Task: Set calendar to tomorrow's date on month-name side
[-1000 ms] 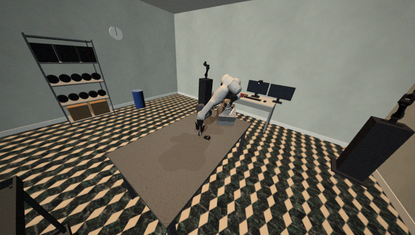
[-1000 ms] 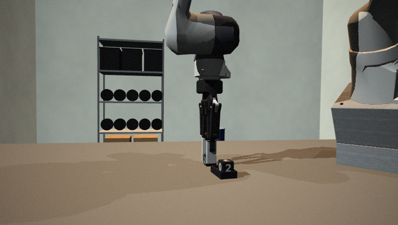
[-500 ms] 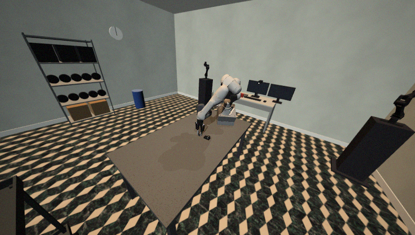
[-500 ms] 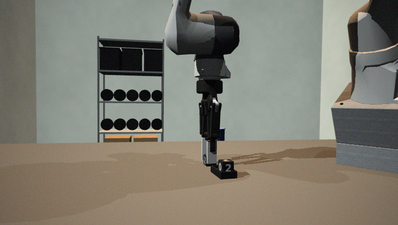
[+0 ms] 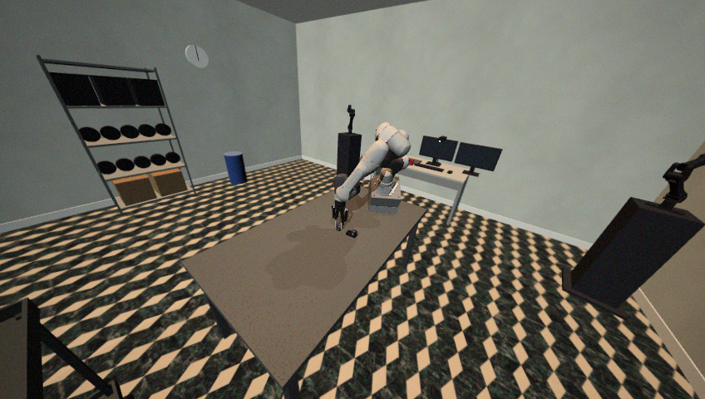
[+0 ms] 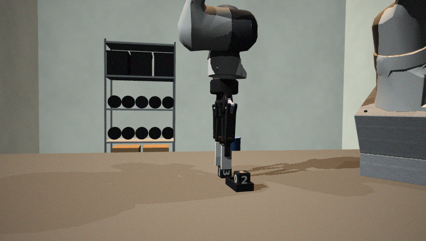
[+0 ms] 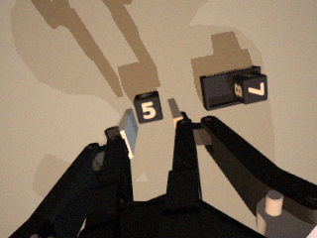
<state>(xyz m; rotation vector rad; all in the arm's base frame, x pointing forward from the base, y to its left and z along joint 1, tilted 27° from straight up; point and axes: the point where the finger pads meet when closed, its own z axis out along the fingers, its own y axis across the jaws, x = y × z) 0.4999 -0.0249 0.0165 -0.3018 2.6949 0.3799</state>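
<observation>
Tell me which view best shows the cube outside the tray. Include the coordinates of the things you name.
The wrist view: the loose cube (image 6: 221,174) (image 7: 148,108) appears there nearly whole, its 5 readable. The exterior view shows two side faces, one a sideways 3, partly behind a fingertip (image 6: 225,158). In the top view I cannot make it out.

Claw (image 5: 339,225) (image 6: 221,166) (image 7: 152,114) higher, above loose cube (image 6: 225,172) (image 7: 148,108)
</observation>
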